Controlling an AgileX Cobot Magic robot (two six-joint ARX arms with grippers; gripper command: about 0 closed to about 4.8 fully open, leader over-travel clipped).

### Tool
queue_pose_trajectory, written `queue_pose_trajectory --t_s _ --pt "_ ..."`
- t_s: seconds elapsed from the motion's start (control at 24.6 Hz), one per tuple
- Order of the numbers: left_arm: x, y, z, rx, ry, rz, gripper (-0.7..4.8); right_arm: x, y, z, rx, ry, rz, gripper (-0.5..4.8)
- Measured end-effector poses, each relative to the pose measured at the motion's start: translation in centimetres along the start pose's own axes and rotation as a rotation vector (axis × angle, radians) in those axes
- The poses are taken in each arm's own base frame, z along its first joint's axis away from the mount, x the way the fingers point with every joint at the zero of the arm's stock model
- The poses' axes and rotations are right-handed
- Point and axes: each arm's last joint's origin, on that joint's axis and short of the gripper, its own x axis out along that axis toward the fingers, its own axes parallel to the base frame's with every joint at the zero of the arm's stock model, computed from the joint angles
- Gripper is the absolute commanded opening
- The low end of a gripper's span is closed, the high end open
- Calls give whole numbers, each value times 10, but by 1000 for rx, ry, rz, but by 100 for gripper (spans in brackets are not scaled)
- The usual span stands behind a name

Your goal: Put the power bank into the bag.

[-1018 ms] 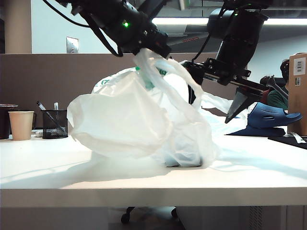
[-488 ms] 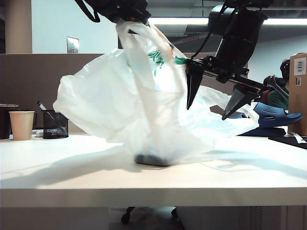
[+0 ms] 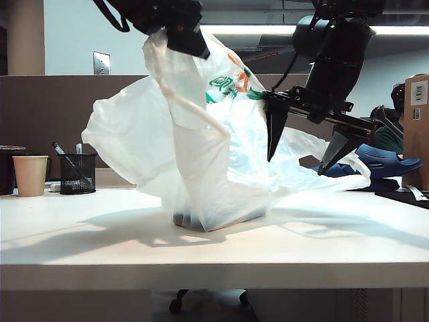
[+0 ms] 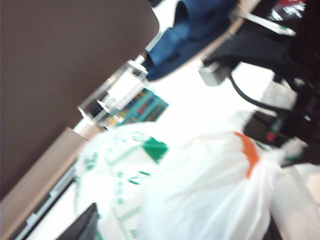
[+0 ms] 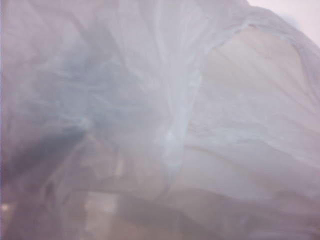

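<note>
The translucent white bag (image 3: pixel 201 134) with green and orange print stands tall in the exterior view, its bottom resting on the table (image 3: pixel 214 251). A dark flat shape, the power bank (image 3: pixel 182 219), shows through the film at the bag's bottom. My left gripper (image 3: pixel 182 37) is up at the bag's top. In the left wrist view one dark finger (image 4: pixel 82 226) stands well off to the side, and bag film (image 4: pixel 200 190) fills the gap. My right gripper (image 3: pixel 296 166) hangs open against the bag's right side, fingers wide apart. The right wrist view shows only bag film (image 5: pixel 165 125).
A paper cup (image 3: pixel 30 175) and a mesh pen holder (image 3: pixel 76 173) stand at the table's back left. Blue clogs (image 3: pixel 382 161) and a cardboard box (image 3: pixel 417 127) sit at the right. A brown partition (image 3: pixel 67 114) runs behind the table.
The left gripper rose and drew the bag's top up and left, so the bag now stands taller. The dark shape at its bottom slid left. The right gripper barely moved.
</note>
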Motion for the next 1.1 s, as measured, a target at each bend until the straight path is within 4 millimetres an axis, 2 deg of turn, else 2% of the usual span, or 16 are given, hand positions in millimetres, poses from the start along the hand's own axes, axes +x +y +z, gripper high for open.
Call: queue_pose_trajectory --t_s 0.08,0.2,0.65,1.1 --pt "0 -2 -3 -2 29 -22 369 0 1 -1 1 7 11 479" --pt "0 -3 -4 -3 41 -31 407 0 1 0 0 6 13 479" --pt "-2 -13 -14 -12 111 -191 408 0 4 9 16 -82 75 479" --pt "-4 -18 -16 -27 94 -307 408 -2 8 19 8 -190 112 479"
